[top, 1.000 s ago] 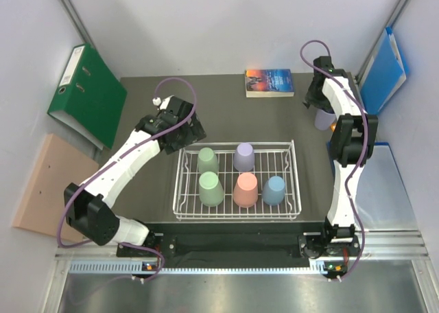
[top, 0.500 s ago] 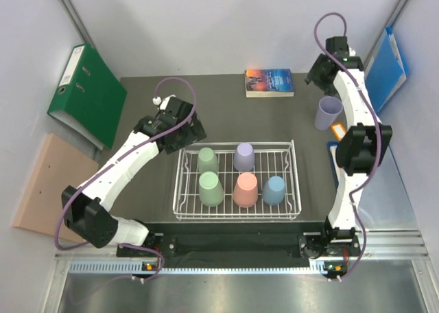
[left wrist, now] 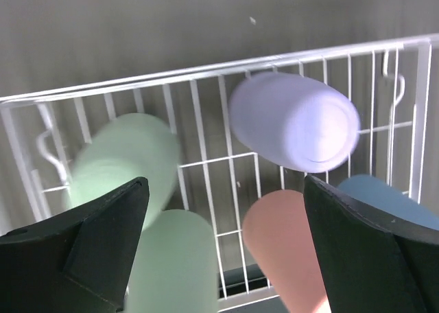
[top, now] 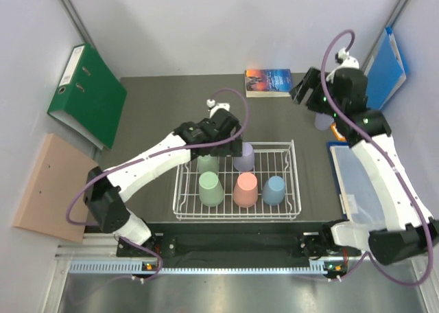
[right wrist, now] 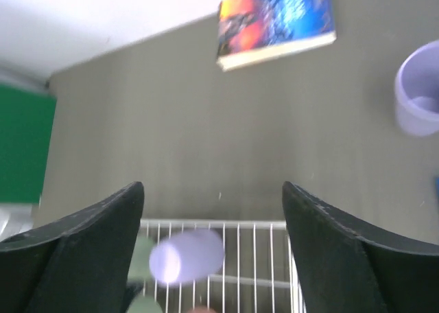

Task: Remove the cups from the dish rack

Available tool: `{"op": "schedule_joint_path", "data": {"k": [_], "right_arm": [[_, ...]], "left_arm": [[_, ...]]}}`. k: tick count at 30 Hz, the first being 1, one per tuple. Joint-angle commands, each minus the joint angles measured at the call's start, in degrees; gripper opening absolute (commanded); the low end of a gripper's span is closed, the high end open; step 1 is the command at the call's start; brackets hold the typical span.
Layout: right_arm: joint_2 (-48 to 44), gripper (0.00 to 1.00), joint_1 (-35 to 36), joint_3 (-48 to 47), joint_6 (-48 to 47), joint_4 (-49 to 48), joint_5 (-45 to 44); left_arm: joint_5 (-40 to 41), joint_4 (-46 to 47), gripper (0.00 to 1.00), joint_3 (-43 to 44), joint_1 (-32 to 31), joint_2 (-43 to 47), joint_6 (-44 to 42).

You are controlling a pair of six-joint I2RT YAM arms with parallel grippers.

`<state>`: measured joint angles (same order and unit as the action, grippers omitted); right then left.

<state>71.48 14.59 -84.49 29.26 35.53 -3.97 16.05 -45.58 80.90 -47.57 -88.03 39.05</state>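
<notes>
Over the far-left part of the dish rack (top: 295, 179): left gripper (left wrist: 223, 182), jaws spread wide, holding nothing. In the rack: five cups, all mouth-down, long axis upright. You have the back green cup (left wrist: 123, 165) by its left finger and the lavender cup (left wrist: 295, 121) ahead, toward its right finger. This arm is the nearer to both. Far right: right gripper (right wrist: 212, 186), open and empty, over the table beyond the rack. The sixth cup (right wrist: 420, 97) stands mouth-up outside, to its right.

Five upturned cups (top: 245, 189) in dish rack (top: 295, 182)
</notes>
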Motion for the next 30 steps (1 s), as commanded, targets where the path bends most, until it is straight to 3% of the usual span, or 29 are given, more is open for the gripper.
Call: {"op": "schedule_joint_path", "data": {"k": [1,13,26,30], "right_arm": [[-7.65,0.83,4.56,8.36,-1.31,-5.12,1.16],[-21.99,0.87,10.46,20.41,0.8,-0.99,-1.74],[-23.49,0.88,10.55,22.35,-0.07,0.68,-1.39],[-23.85,0.88,10.55,22.96,-0.69,0.86,-1.39]], "left_arm": [[3.19,3.65,0.99,3.47,-1.56,-1.53,-3.36],[1.27,7.79,0.99,8.39,-3.14,-7.15,-5.39],[0.21,6.91,0.99,12.08,-5.78,-16.47,-3.36],[0.65,7.0,0.91,12.0,-5.78,-17.0,-3.1]]}}
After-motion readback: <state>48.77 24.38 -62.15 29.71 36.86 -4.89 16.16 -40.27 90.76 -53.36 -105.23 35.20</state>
